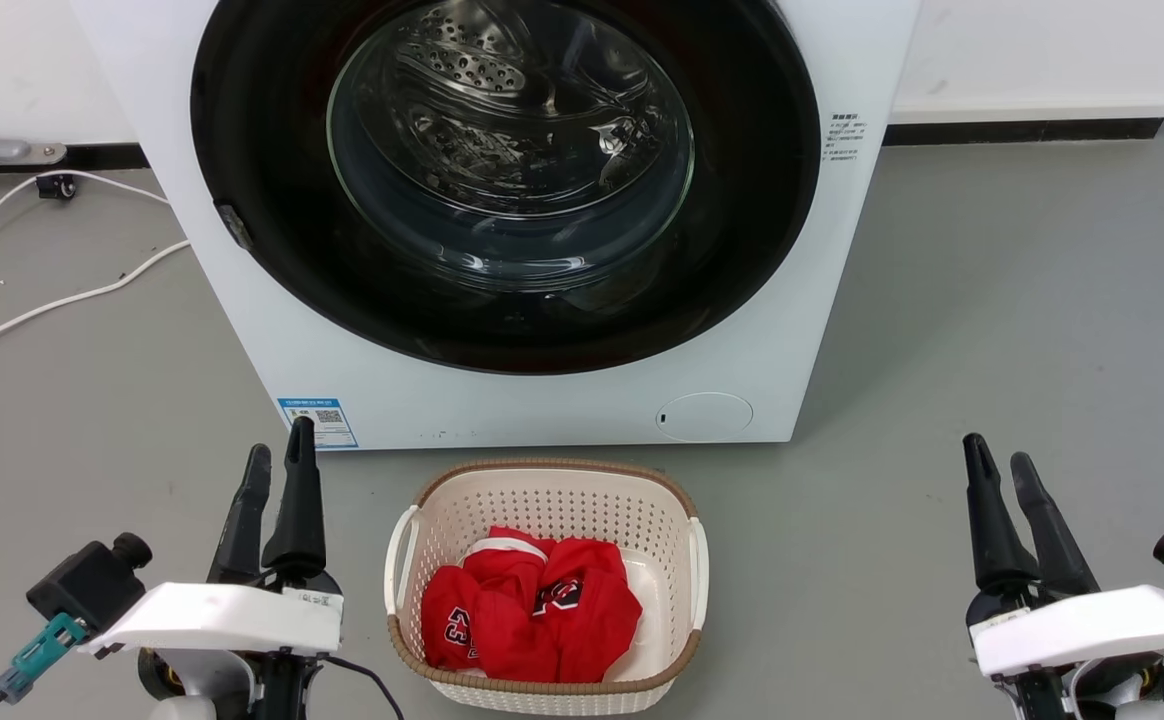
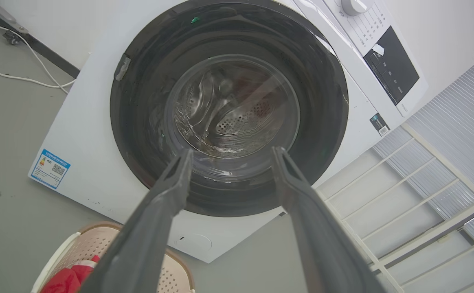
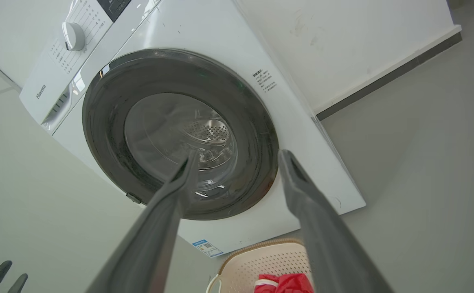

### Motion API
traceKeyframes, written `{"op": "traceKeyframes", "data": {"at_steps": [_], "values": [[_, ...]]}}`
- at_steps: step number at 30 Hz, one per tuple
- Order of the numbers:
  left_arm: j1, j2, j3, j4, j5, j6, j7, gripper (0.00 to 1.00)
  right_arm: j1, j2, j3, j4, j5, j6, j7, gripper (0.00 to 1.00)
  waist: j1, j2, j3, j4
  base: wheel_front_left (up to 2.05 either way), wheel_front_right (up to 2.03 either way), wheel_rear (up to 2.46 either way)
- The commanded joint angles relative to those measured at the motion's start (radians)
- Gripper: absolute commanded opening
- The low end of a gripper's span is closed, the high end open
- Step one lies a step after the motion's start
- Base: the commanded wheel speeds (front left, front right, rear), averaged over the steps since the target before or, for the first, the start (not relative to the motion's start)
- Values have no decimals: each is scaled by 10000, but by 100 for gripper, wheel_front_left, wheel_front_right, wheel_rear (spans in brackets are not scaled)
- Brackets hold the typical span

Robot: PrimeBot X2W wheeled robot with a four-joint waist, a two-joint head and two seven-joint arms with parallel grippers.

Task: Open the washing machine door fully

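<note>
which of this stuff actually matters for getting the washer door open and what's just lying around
Belongs to the job:
washing machine door, looks shut
washing machine
left end effector, open
right end effector, open

Just lying about:
laundry basket
red clothes in it
white cable on the floor

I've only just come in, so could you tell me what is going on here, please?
The robot faces the washing machine, whose round black door is shut flat against the front. The left hand and the right hand are both open, hold nothing and sit well short of the door, so opening has not begun. A cream laundry basket with red clothing in it stands on the floor just in front of the machine.
</note>
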Motion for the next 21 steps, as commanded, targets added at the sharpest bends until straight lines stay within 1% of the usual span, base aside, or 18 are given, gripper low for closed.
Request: {"op": "traceKeyframes", "data": {"at_steps": [1, 11, 21], "values": [[-1, 27, -22, -193, 437, -27, -104, 100, -10, 4, 9, -164, -454, 2, -87, 100, 0, 0, -7, 7, 0, 0, 0], [85, 19, -54, -114, 2031, 6, -390, 100, 99, 20, -60, -342, -2010, 2, -141, 100, 0, 0, -31, 20, 0, 0, 0], [63, 12, -78, -151, 3262, 87, -655, 100, 164, 34, 7, -756, -3240, 1, -235, 100, 0, 0, 9, 17, 0, 0, 0]]}}
